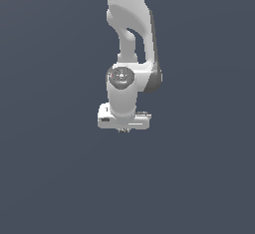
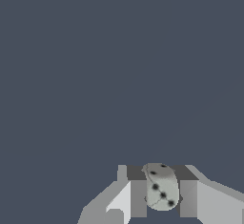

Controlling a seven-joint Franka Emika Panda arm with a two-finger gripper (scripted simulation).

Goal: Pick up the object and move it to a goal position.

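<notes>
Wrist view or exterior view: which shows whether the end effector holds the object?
The wrist view: the pale, dark-dotted object fills the gap between the fingers of the end effector. In the exterior view the arm hides that gap.

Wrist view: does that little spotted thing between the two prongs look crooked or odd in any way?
Nothing looks broken. The object, a pale die-like piece with dark dots, sits tilted between the gripper fingers, which close against its sides. In the exterior view it is barely a speck under the hand.
</notes>
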